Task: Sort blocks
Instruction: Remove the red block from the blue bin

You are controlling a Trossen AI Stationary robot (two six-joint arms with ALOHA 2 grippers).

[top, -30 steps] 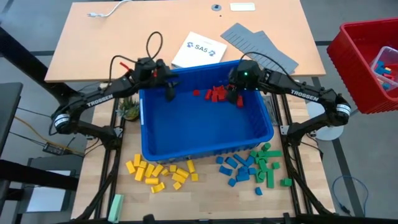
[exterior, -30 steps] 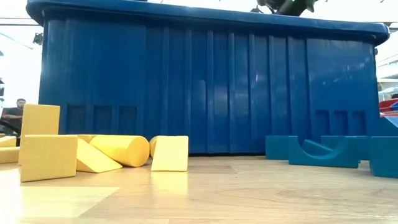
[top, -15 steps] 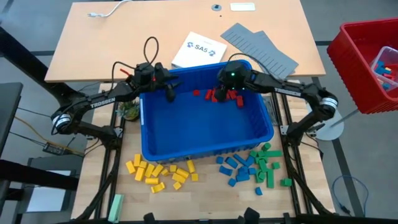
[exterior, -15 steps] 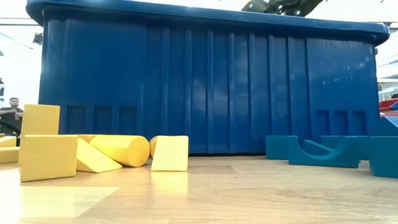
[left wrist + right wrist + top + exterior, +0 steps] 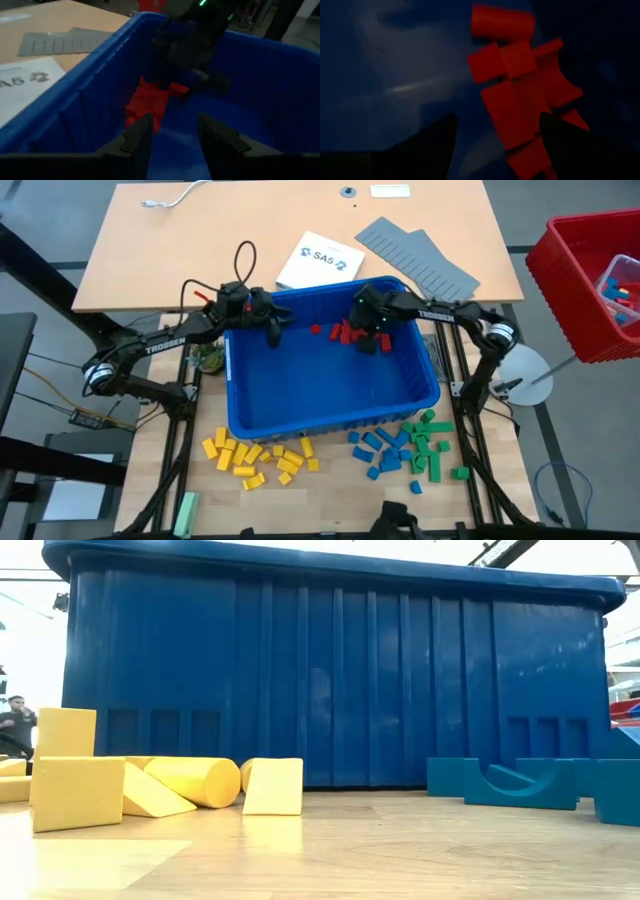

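Moved: right gripper (image 5: 366, 338) shifted left over the red blocks (image 5: 345, 332), opening wider.
Relation: blocks directly beneath its wide jaws.
Left gripper (image 5: 272, 332): jaws part-open, empty.

The overhead camera is looking down at an angle on the whole desk (image 5: 130, 260) and the blue bin (image 5: 330, 395). The low camera is sitting at desk height, facing the bin's near wall very close up, with yellow blocks (image 5: 80, 790) in front. Both wrist cameras are peering closely into the bin, sharing the red blocks (image 5: 520, 95) with the overhead view.
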